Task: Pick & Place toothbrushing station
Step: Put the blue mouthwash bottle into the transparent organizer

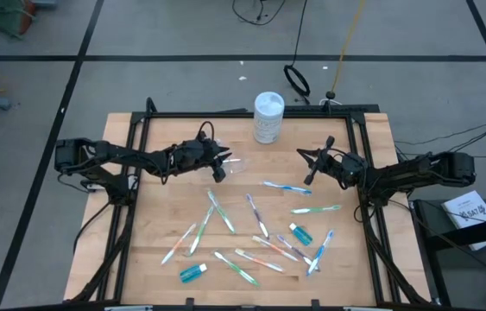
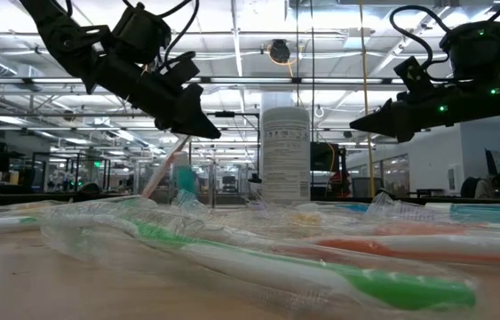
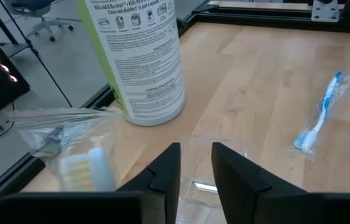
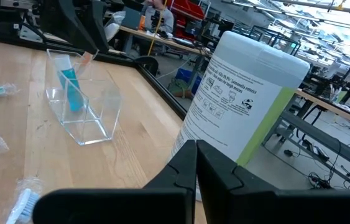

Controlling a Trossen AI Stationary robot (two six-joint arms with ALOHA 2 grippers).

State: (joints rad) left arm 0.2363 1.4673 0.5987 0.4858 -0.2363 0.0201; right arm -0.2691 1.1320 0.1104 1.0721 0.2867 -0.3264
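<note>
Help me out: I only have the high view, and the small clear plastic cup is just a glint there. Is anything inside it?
Observer: Yes. The right wrist view shows the small clear plastic cup holding a small teal toothpaste tube and a pinkish toothbrush handle.
Operator: Is the left gripper gripping anything?
Observer: It seems not. In the left wrist view the left gripper is open, with nothing pinched between its fingers.
Operator: And the right gripper?
Observer: The right gripper is shut and empty, facing the tall white cylindrical canister.
</note>
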